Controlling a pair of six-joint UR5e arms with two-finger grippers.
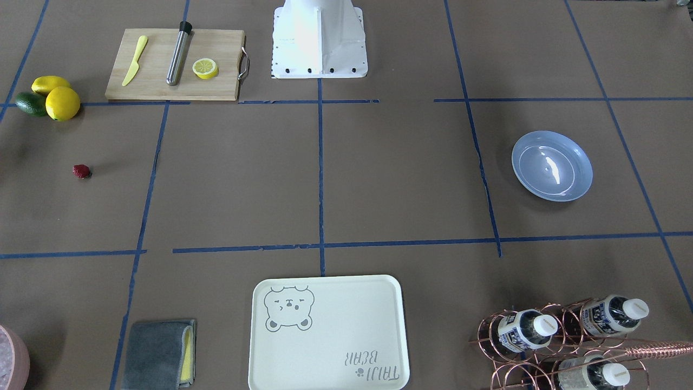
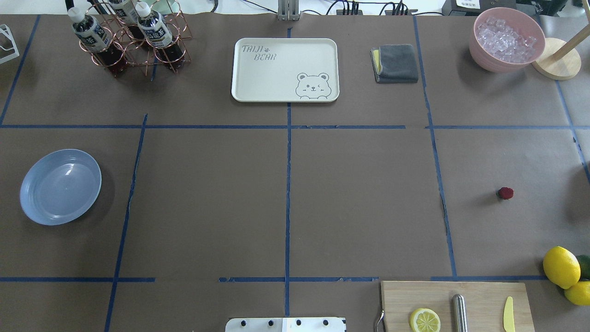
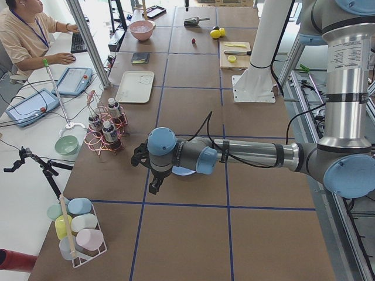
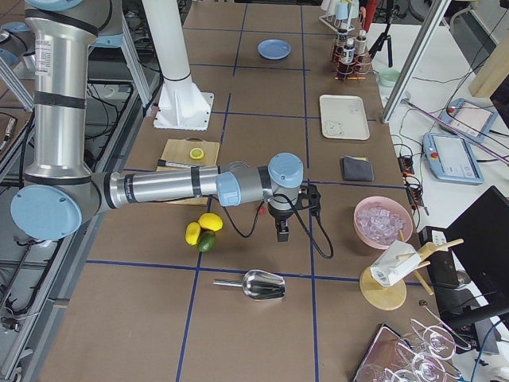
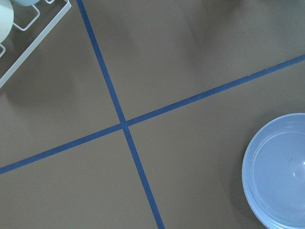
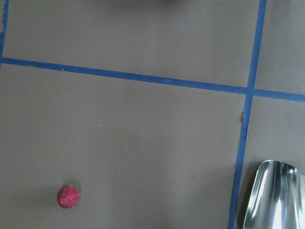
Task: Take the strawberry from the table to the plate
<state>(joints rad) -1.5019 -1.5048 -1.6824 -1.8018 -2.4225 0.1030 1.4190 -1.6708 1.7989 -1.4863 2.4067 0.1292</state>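
The strawberry (image 1: 82, 171) (image 2: 505, 193) (image 3: 193, 41) lies alone on the brown table (image 1: 243, 179), on the robot's right side. It shows at the lower left of the right wrist view (image 6: 67, 197). The light-blue plate (image 1: 551, 166) (image 2: 60, 186) (image 4: 274, 49) (image 5: 279, 171) sits on the robot's left side with nothing on it. My left gripper (image 3: 154, 185) hangs above the table beside the plate. My right gripper (image 4: 282, 232) hovers near the lemons. Each shows only in a side view, so I cannot tell whether it is open or shut.
A cutting board (image 2: 454, 304) holds a lemon half, a metal rod and a yellow knife. Two lemons (image 2: 561, 266) and an avocado lie beside it. At the far side stand a cream tray (image 2: 285, 69), a bottle rack (image 2: 129, 41), a folded cloth (image 2: 395, 63) and an ice bowl (image 2: 506, 39). A metal scoop (image 6: 271, 195) lies nearby.
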